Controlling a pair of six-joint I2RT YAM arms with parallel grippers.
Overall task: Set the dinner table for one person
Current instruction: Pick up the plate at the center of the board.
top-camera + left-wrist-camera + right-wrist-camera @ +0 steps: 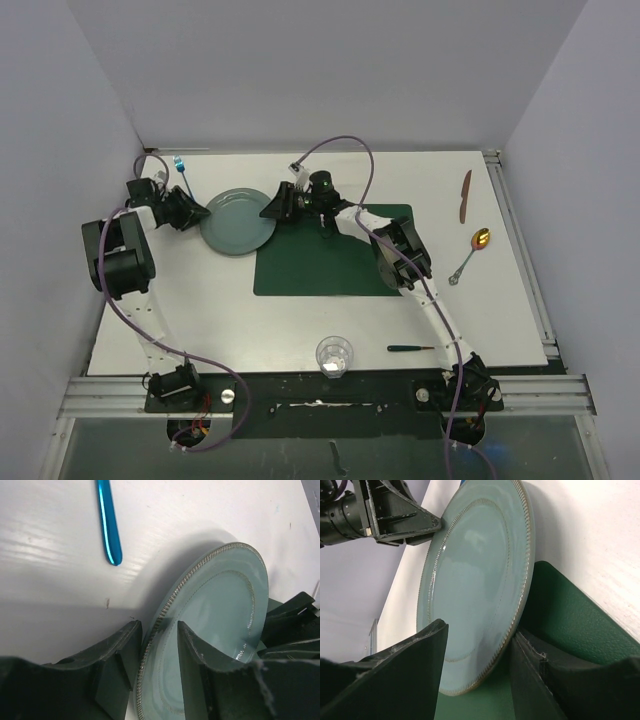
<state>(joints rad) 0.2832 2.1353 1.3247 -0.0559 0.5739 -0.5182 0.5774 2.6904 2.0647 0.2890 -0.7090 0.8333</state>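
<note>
One table (250, 330), nothing laid so far. The green placemat (320, 270) sits mid-table, almost bare. The plate (235, 222) lies at its far-left corner, mostly on the table. Your left claw (157, 623) and right claw (479, 629) each straddle its rim; the right has not clamped yet, and you cannot tell whether the left has. The glass (334, 354), spoon (470, 252) and knife (465, 195) wait aside.

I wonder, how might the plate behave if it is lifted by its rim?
The plate looks glossy, so it may slip when gripped, though its ridged rim could add grip. It appears stiff, probably ceramic, so likely fragile if dropped. Flat and wide, it should slide rather than roll.
</note>
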